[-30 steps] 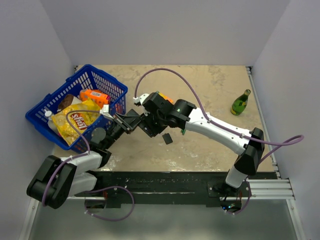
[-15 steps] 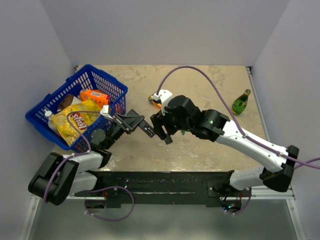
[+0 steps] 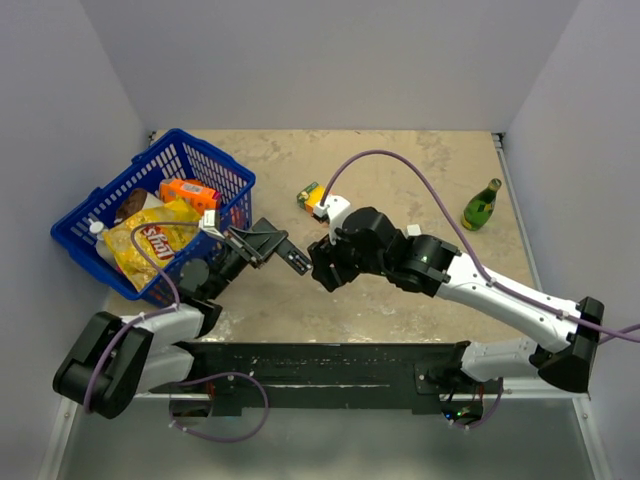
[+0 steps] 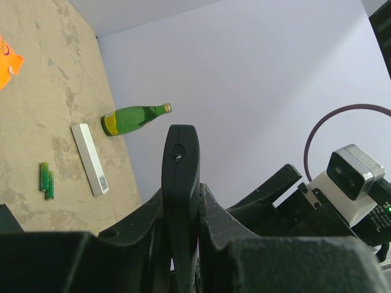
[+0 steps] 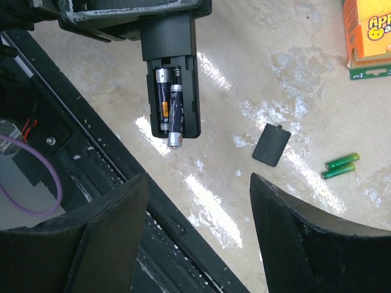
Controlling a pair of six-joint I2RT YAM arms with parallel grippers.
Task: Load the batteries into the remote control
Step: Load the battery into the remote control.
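Observation:
My left gripper (image 3: 268, 243) is shut on the remote control (image 3: 293, 259), a slim black bar held above the table with its free end toward the right arm. From the left wrist it rises between the jaws (image 4: 180, 174). In the right wrist view its open compartment (image 5: 171, 97) holds two dark batteries (image 5: 166, 101); one juts past the end. Two green batteries (image 5: 340, 165) and the small black cover (image 5: 272, 144) lie on the table. My right gripper (image 3: 322, 270) hangs open over the table just short of the remote's end, holding nothing (image 5: 198, 238).
A blue basket (image 3: 112, 188) with a chip bag and packets stands at the left. An orange box (image 3: 316, 197) lies mid-table and a green bottle (image 3: 481, 205) at the right. A white bar (image 4: 90, 160) lies near the bottle. The black base rail (image 3: 330, 360) runs along the near edge.
My right gripper has drawn back from the remote's end toward the near right and its jaws have opened. The left gripper has kept the remote still.

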